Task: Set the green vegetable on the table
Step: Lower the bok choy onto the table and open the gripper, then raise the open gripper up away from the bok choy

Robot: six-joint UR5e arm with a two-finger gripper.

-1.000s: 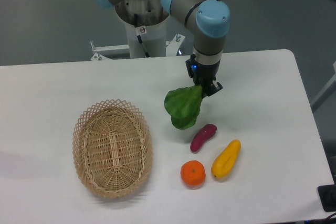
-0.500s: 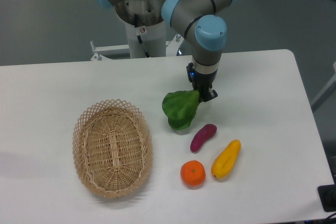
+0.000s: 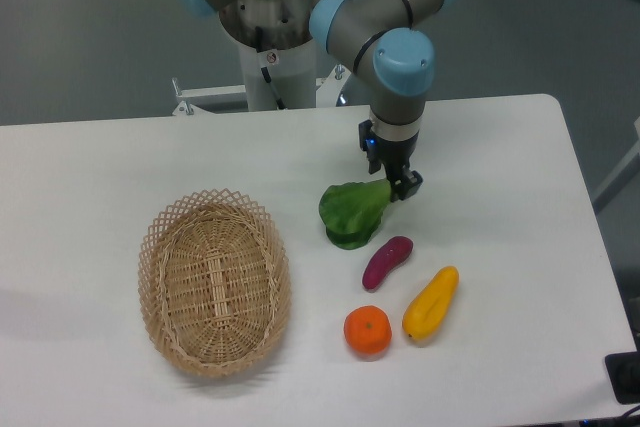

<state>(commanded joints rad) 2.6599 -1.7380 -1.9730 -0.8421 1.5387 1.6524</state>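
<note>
The green vegetable (image 3: 352, 215) is a dark-green leafy toy in the middle of the white table (image 3: 500, 157). Its lower leaf edge rests on or just above the tabletop, right of the basket. My gripper (image 3: 397, 185) points down and is shut on the vegetable's stalk end at its upper right. The fingertips are partly hidden behind the stalk.
An oval wicker basket (image 3: 214, 282) stands at the left. A purple eggplant-like piece (image 3: 387, 261) lies just below the vegetable. A yellow elongated fruit (image 3: 431, 303) and an orange (image 3: 367, 331) lie nearer the front edge. The arm's base (image 3: 270, 47) stands behind the table.
The gripper has come down and slightly right with the vegetable. The leaves now hang lower and sit close to the tabletop. The other objects have not moved.
</note>
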